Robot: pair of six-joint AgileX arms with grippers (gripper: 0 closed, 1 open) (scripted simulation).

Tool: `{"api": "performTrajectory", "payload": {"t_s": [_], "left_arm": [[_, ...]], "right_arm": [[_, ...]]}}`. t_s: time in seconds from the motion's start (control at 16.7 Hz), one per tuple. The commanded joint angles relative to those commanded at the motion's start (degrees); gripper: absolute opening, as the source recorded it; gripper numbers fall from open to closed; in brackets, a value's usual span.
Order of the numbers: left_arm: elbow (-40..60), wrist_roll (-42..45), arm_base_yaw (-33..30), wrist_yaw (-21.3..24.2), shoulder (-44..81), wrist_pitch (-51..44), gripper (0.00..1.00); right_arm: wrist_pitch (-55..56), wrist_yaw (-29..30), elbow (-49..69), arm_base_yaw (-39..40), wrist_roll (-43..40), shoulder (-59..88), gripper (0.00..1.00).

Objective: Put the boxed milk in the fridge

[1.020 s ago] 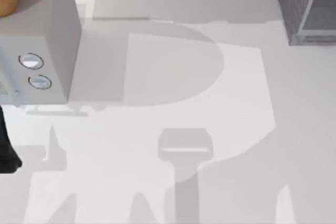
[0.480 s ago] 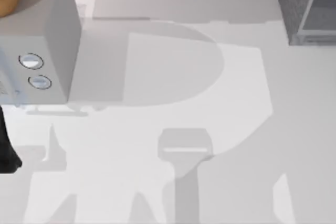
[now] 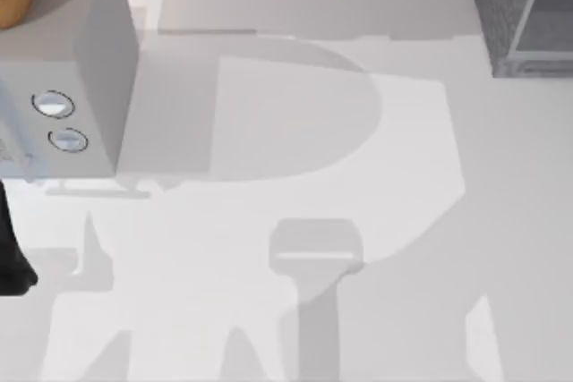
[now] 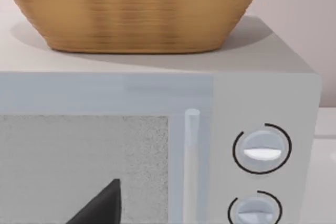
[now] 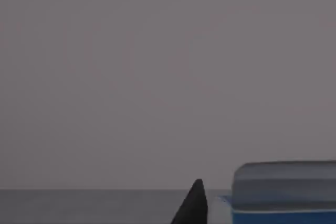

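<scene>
The boxed milk (image 5: 283, 195) shows its blue top and pale cap close up in the right wrist view. My right gripper (image 5: 210, 205) is shut on it, one dark fingertip (image 5: 193, 205) lying against its side, with the far wall behind. The fridge (image 3: 510, 6), a dark grey speckled cabinet with a light frame, stands at the table's back right corner. My left arm (image 3: 13, 257) sits at the left edge of the table. My left gripper (image 4: 102, 205) faces the front of the light grey box with two dials.
The light grey box with two round dials (image 3: 67, 87) stands at the back left. A wicker basket (image 4: 136, 9) rests on top of it. The white tabletop (image 3: 295, 176) between this box and the fridge carries only shadows.
A shadow at the table's front right has shifted slightly to the left and farther back. The left arm and both appliances have not moved.
</scene>
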Motion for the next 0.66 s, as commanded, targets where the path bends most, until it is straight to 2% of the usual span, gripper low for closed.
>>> {"api": "performTrajectory", "payload": {"t_s": [0.3,0.66], "left_arm": [[0.0,0.0,0.0,0.0,0.0,0.0,1.0],[0.0,0.0,0.0,0.0,0.0,0.0,1.0]], "right_arm": [[0.0,0.0,0.0,0.0,0.0,0.0,0.98],[0.0,0.0,0.0,0.0,0.0,0.0,1.0]]}}
